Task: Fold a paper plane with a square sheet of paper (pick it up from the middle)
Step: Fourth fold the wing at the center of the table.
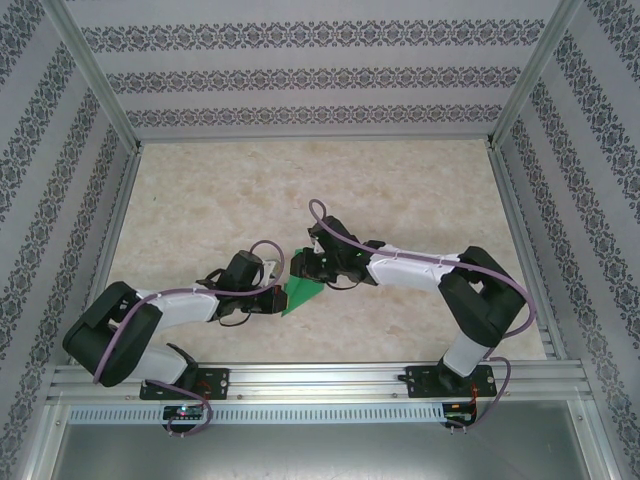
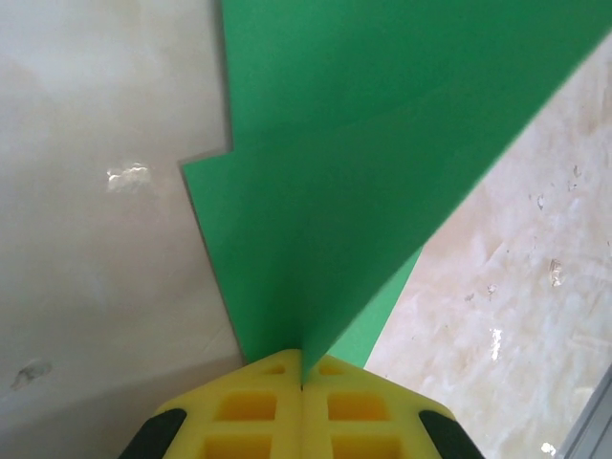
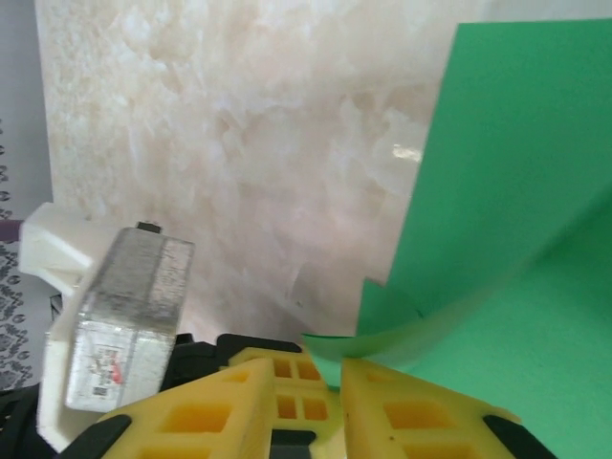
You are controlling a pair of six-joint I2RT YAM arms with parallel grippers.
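The green sheet of paper [image 1: 301, 293] is folded into a pointed, layered shape and held up just above the table between the two arms. My left gripper [image 2: 304, 378] is shut on its narrow end, and the paper [image 2: 382, 124] fans out from the closed yellow fingers. My right gripper [image 3: 311, 368] faces it from the other side with its jaws a little apart. A curled edge of the paper [image 3: 507, 191] reaches into that gap, unclamped. From above, the right gripper [image 1: 305, 268] sits just beyond the left gripper [image 1: 278, 297].
The marble-patterned table [image 1: 330, 190] stretches beyond the arms to patterned walls. A metal rail [image 1: 320, 378] runs along the near edge by the arm bases. The left wrist's grey camera block [image 3: 124, 316] is close beside my right fingers.
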